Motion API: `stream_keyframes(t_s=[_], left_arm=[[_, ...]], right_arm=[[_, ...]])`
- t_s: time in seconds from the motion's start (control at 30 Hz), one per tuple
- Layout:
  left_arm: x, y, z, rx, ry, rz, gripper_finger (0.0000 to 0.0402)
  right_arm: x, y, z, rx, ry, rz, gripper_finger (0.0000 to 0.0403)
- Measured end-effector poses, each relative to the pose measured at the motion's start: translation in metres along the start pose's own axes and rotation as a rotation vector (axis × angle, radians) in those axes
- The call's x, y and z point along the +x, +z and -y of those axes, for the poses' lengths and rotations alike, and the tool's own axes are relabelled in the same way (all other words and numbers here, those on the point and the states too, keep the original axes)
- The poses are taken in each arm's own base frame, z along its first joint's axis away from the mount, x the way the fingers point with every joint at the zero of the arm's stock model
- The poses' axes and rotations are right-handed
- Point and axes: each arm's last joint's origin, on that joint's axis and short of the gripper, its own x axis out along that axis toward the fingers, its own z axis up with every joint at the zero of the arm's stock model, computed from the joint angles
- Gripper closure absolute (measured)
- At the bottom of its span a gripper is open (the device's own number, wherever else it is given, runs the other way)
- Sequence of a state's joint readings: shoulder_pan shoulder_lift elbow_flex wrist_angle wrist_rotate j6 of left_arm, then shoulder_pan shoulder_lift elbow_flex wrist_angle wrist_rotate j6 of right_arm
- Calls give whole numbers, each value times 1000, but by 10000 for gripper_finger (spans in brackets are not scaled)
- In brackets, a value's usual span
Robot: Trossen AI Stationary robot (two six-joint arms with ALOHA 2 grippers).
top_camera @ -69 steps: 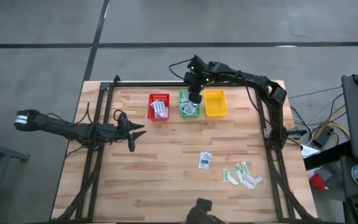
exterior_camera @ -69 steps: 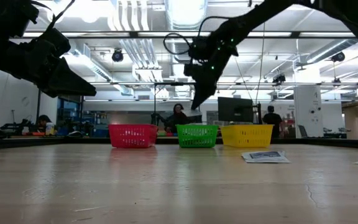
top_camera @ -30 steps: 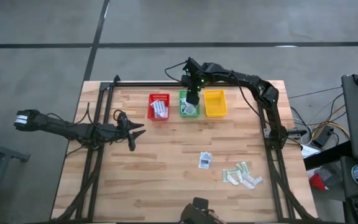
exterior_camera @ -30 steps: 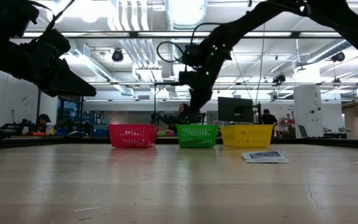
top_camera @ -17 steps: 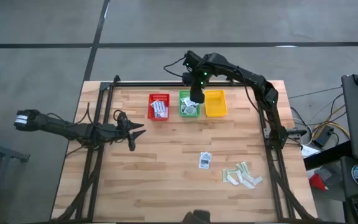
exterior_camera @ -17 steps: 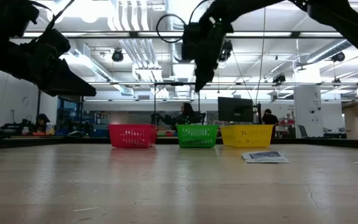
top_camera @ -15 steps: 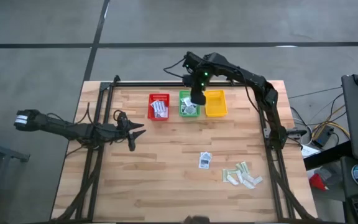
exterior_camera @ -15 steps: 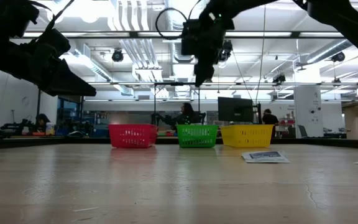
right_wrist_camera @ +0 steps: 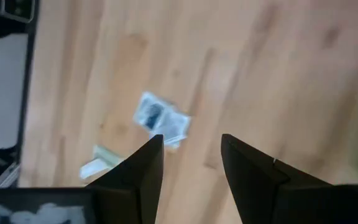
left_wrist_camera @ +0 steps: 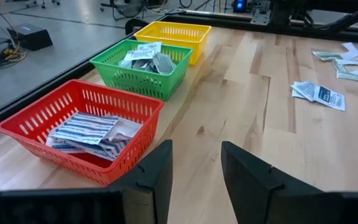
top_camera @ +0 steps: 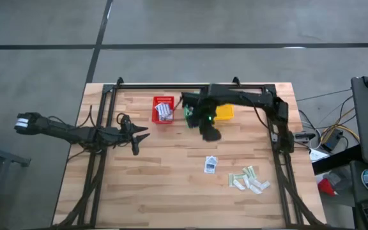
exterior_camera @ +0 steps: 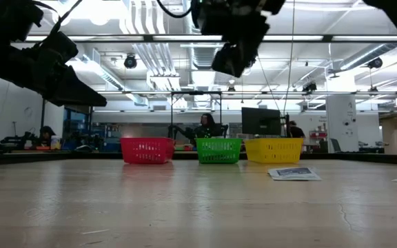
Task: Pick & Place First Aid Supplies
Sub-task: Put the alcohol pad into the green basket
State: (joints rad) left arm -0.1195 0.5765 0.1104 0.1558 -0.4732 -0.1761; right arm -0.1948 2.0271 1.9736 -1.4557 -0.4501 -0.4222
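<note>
Packets are what you are sorting. From above, your right claw [top_camera: 210,134] hangs over the worktop [top_camera: 171,179] just in front of the green basket [top_camera: 189,112], while square packets [top_camera: 210,164] and pale strips [top_camera: 249,179] lie nearer the front right. Your left claw [top_camera: 135,134] waits at the left. Its wrist view shows its fingers [left_wrist_camera: 151,177] parted and empty. The right wrist view shows fingers [right_wrist_camera: 140,171] apart, holding nothing.

I can read no text, label, brand or number anywhere; print on the square packets [left_wrist_camera: 319,93] is too small to resolve.
</note>
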Motion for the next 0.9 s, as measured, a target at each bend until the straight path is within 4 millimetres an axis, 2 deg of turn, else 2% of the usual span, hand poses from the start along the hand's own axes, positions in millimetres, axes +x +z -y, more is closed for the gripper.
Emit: stream_keyframes(t_s=[0.2,0.37,0.5,0.63,0.9], left_arm=[[0,0,0,18,0,0,268],[0,0,0,20,0,-1,268],[0,0,0,20,0,-1,268],[0,0,0,18,0,-1,268],[0,0,0,14,0,-2,268]], right_arm=[[35,-7,-33,16,28,-57,255],[65,-16,-53,23,14,-15,252],[81,-18,-59,27,-55,23,258],[98,-25,-62,29,-105,-43,264],[126,-37,-64,40,-101,-67,275]])
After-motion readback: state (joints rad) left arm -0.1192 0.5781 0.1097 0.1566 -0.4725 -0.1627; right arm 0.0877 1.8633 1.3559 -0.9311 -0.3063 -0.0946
